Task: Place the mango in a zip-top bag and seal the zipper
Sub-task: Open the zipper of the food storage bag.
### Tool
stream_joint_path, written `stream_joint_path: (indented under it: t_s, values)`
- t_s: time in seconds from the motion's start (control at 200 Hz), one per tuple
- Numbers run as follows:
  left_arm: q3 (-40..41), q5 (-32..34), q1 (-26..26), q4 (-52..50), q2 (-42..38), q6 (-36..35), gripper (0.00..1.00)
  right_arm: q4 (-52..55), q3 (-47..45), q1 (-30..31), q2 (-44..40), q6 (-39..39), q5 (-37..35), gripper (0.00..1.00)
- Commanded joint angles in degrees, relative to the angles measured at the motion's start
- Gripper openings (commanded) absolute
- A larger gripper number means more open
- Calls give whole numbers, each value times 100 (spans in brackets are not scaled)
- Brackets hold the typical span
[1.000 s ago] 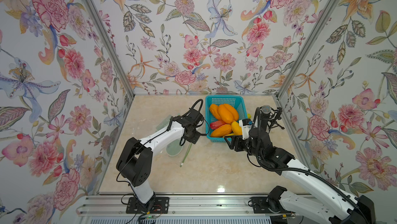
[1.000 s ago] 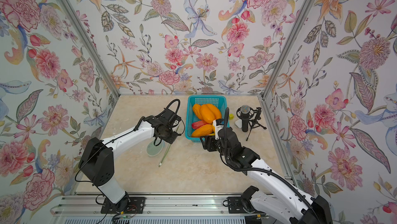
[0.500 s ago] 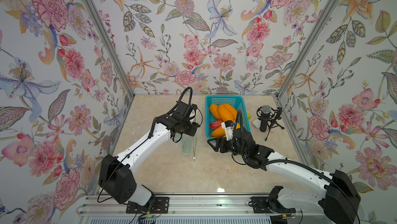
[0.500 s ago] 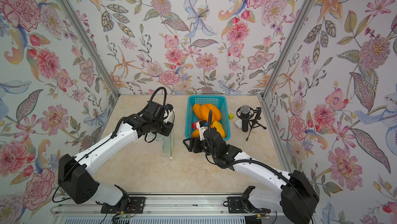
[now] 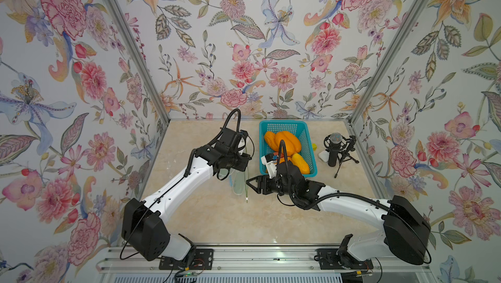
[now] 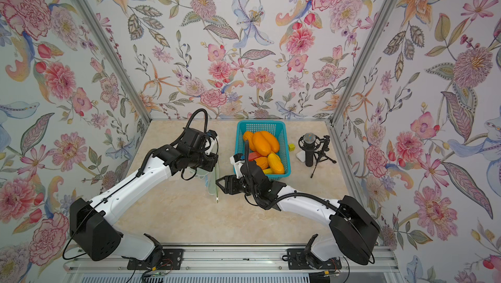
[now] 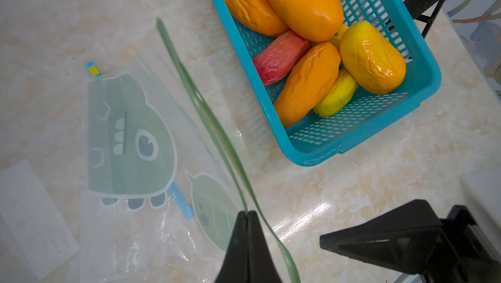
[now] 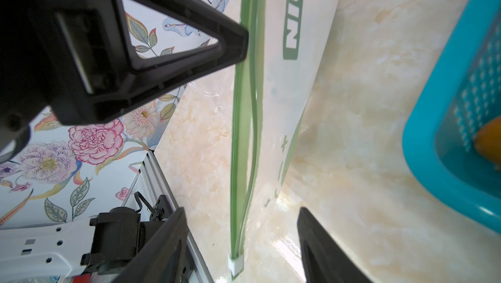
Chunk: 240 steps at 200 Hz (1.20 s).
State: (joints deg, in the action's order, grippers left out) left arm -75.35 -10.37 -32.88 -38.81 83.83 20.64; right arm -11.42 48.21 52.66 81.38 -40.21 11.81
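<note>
The clear zip-top bag [image 5: 238, 184] [image 6: 211, 184] [image 7: 130, 138] with green dinosaur prints hangs left of the basket, its green zipper edge [image 8: 244, 132] held up. My left gripper [image 5: 245, 162] [image 6: 216, 163] [image 7: 248, 212] is shut on one lip of that zipper. My right gripper [image 5: 248, 182] [image 6: 218, 182] [image 8: 241, 211] is open, its fingers on either side of the zipper's end near the white slider [image 8: 235, 264], touching nothing. Several orange, yellow and red mangoes [image 5: 287, 143] [image 6: 264, 142] [image 7: 301, 2] lie in the teal basket [image 5: 283, 124] [image 6: 260, 124] [image 7: 366, 138].
A black microphone on a small tripod [image 5: 334, 148] [image 6: 309, 148] stands right of the basket, with a small white block at its foot. Floral walls close in the marble table on three sides. The basket's corner [image 8: 447, 105] is near my right gripper.
My left gripper has carried the bag up. My right arm has swung away from the basket to the bag's zipper, and its jaws have narrowed a little.
</note>
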Motion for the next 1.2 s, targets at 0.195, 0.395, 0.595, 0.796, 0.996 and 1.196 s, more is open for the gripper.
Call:
stream_joint_path:
  t_s: [0.195, 0.395, 0.595, 0.796, 0.996, 1.196]
  values:
    - [64, -140, 52, 66, -236, 115, 0, 74, 486, 2, 395, -5, -6, 47]
    - [101, -258, 53, 75, -288, 85, 0, 107, 562, -76, 514, -5, -74, 35]
    - [126, -285, 53, 73, -315, 62, 0, 113, 621, -107, 604, 6, -77, 27]
    - [127, -358, 54, 58, -341, 56, 0, 206, 687, -134, 667, 6, -246, 23]
    - [82, -395, 54, 29, -404, 53, 0, 294, 804, -145, 765, 47, -295, 9]
    - [111, -354, 55, 5, -456, 79, 7, 322, 857, -142, 700, 74, -316, 0]
